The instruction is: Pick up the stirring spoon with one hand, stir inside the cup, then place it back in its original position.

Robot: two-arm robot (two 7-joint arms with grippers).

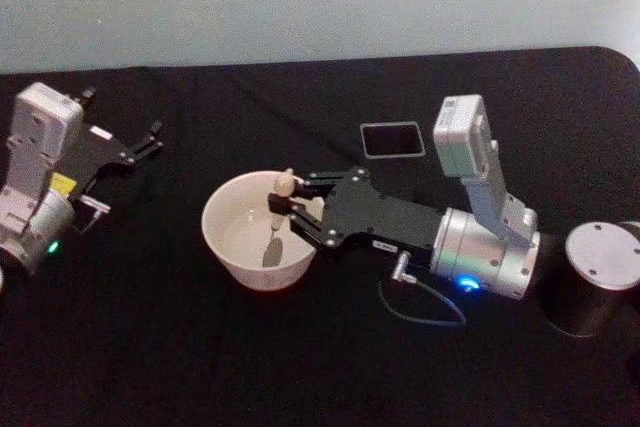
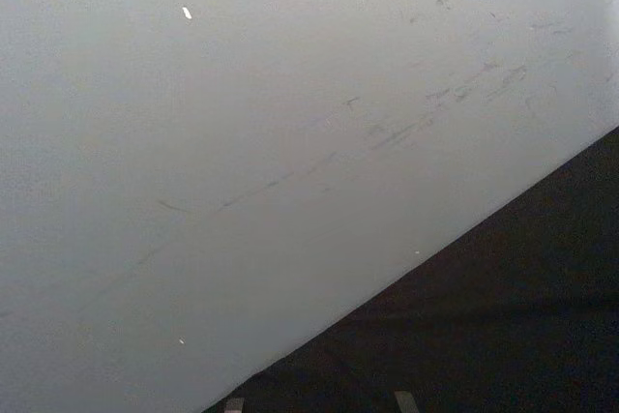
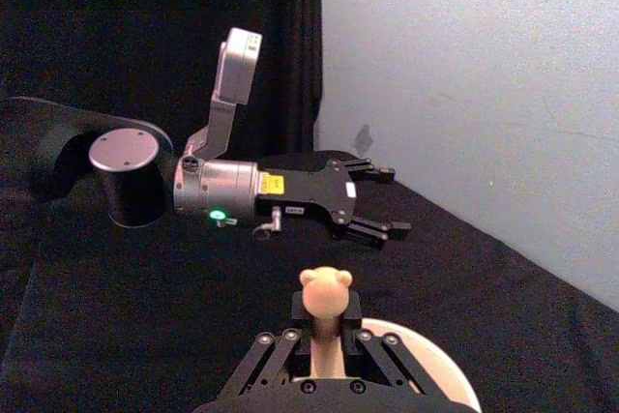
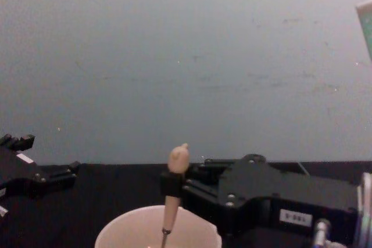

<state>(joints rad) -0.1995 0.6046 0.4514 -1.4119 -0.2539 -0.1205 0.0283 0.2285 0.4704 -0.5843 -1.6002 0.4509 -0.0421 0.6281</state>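
We see the black counter (image 1: 300, 367) under everything, with our left pincer (image 1: 120, 119) off at its left side, fingers spread wide and holding nothing, and our right pincer (image 1: 292, 202) reaching in over the middle, clamped on the handle of the spoon (image 1: 277, 215). The pale round cup (image 1: 248, 269) sits near the centre below those fingers, and the dark square box (image 1: 392, 139) stands behind it to the right, apart from it. The spoon stands nearly upright in the cup, knob above the rim, bowl down inside
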